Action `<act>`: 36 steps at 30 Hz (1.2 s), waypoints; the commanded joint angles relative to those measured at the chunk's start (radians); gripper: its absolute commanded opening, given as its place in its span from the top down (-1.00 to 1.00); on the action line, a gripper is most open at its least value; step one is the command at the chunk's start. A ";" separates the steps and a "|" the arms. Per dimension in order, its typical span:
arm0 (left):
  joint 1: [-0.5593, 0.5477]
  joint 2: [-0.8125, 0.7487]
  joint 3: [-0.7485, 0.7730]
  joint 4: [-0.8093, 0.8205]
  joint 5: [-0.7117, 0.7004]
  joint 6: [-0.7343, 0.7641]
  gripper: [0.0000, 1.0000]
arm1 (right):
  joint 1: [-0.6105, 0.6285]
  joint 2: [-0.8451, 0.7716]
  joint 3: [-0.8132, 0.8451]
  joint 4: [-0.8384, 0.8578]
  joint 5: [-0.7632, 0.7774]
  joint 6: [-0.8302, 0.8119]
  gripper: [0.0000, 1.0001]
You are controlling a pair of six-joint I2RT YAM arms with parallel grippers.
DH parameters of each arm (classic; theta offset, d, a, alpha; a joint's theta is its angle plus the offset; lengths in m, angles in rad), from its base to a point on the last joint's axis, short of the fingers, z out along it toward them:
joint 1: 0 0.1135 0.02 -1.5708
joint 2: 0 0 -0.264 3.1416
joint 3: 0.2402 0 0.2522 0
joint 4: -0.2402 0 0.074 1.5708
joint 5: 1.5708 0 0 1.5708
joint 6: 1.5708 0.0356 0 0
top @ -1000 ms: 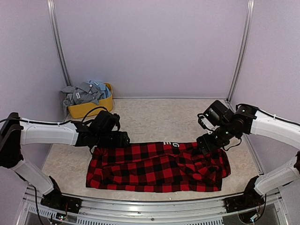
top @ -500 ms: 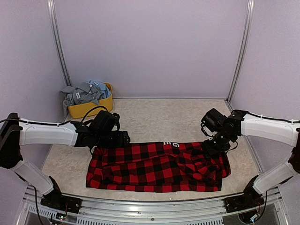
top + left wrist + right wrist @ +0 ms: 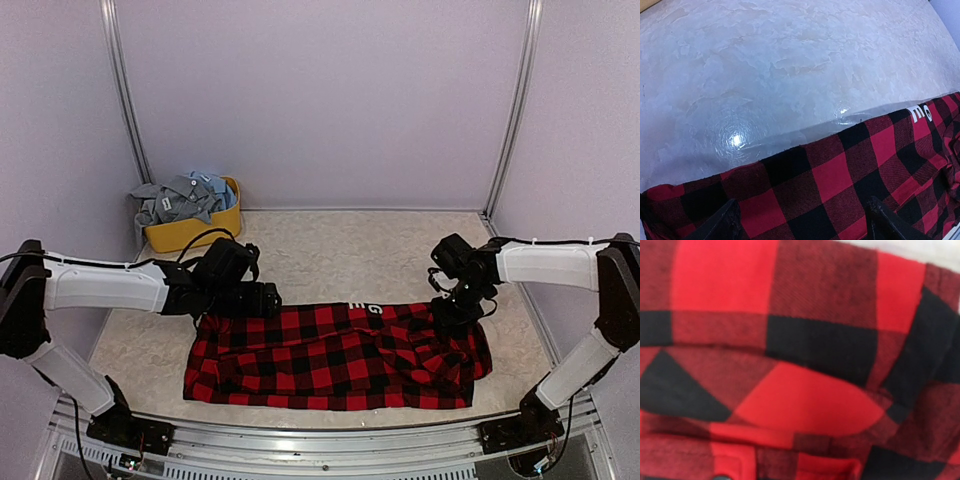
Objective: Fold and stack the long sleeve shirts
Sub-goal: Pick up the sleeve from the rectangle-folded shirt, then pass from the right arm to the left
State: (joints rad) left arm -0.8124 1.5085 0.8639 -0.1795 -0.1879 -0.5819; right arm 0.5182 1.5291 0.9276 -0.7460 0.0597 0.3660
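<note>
A yellow oval tub (image 3: 190, 238) stands at the far left corner of the pale, mottled surface (image 3: 330, 260), near a metal post (image 3: 125, 95). Plain lilac walls (image 3: 320, 100) close three sides.

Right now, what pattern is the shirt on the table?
The shirt is red-and-black check, clearest in left wrist view.

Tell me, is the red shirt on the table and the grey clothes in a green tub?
Not quite: the tub is yellow, not green, as the top view shows. The red shirt does lie on the table, with grey clothes in the tub.
</note>
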 commanded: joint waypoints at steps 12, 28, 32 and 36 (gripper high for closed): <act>-0.030 0.047 0.037 0.011 0.011 0.022 -0.67 | -0.003 -0.060 0.023 -0.023 0.022 -0.010 1.00; -0.022 -0.137 -0.008 0.432 0.451 0.124 -0.98 | 0.072 -0.426 0.157 0.152 -0.553 -0.272 1.00; -0.049 -0.110 0.053 0.469 0.587 0.190 -0.98 | 0.075 -0.391 0.184 0.232 -0.724 -0.302 1.00; -0.085 -0.074 0.120 0.463 0.657 0.230 -0.98 | 0.083 -0.357 0.208 0.288 -0.823 -0.311 1.00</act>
State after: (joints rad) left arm -0.8612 1.4025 0.9043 0.2214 0.3218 -0.4271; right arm 0.5884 1.1461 1.0920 -0.5640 -0.5785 0.0956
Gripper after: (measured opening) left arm 0.989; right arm 0.006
